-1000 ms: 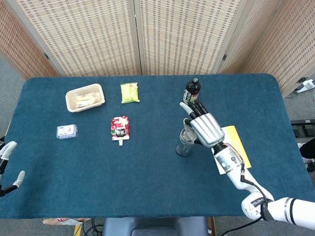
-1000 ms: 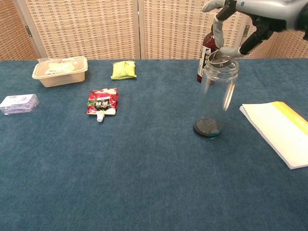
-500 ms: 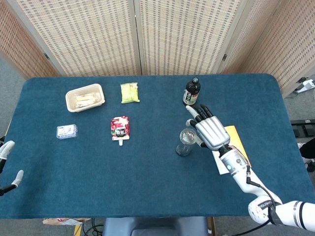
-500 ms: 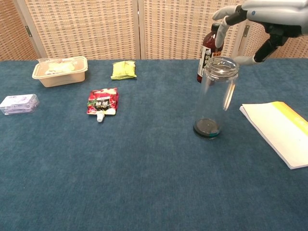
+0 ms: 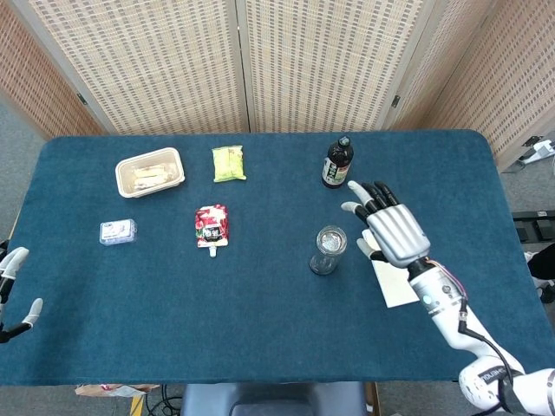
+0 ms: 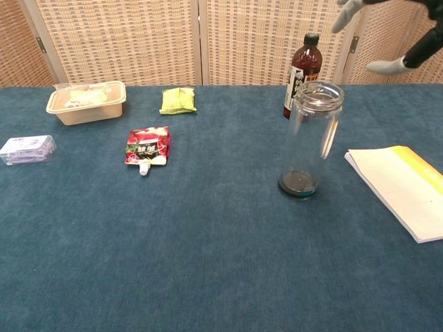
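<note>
Right hand now withdrawn right of the clear jar, fingers spread, empty, over the notepad.

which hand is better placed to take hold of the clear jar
The right hand, probably: it hovers open just beside the clear jar. The left hand sits at the far left table edge, well away.

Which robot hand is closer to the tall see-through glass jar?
The right hand. It hovers open just to the right of the tall clear glass jar, not touching it. The left hand is far away, past the table's left edge.
</note>
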